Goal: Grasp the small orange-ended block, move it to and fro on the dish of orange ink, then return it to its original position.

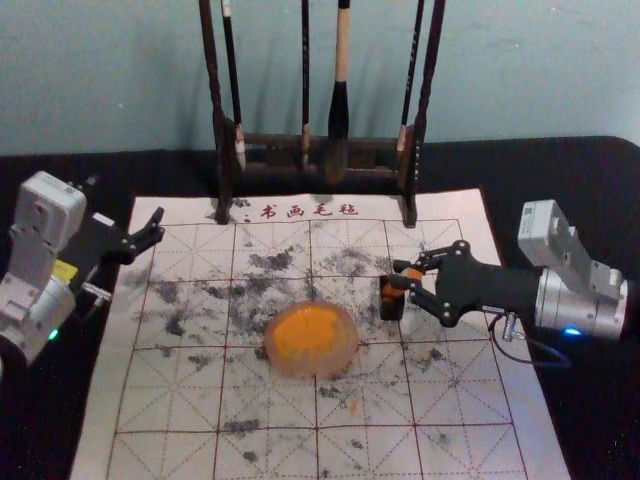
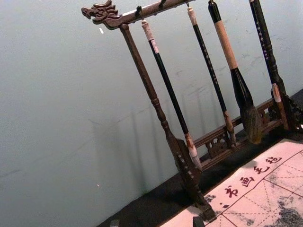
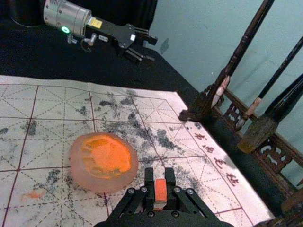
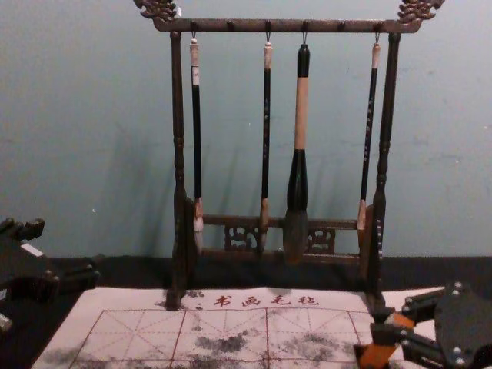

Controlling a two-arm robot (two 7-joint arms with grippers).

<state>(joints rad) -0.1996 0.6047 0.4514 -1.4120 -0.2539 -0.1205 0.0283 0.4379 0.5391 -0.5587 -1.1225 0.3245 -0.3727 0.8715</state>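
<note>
Right gripper pinches the orange-ended block just beside the ink dish

The right gripper [image 3: 160, 177] has its fingers closed on the small orange-ended block [image 3: 161, 190], which sits squarely between them, with an orange face showing and a pale part below it. In the chest view the block leans and juts past the fingertips. Whether it bears on the printed felt mat [image 1: 270, 430] cannot be told.

It looks rigid and light, and wet ink could make it slippery; the best hold is on opposite flat sides, clear of the inking face, with moderate force.

Just beside it, on the robot's left, lies the round dish of orange ink [image 1: 312, 340]. Farther out, the left gripper [image 1: 150, 229] is parked at the mat's left edge, fingers spread. Behind stands the wooden brush rack [image 4: 177, 154].
</note>
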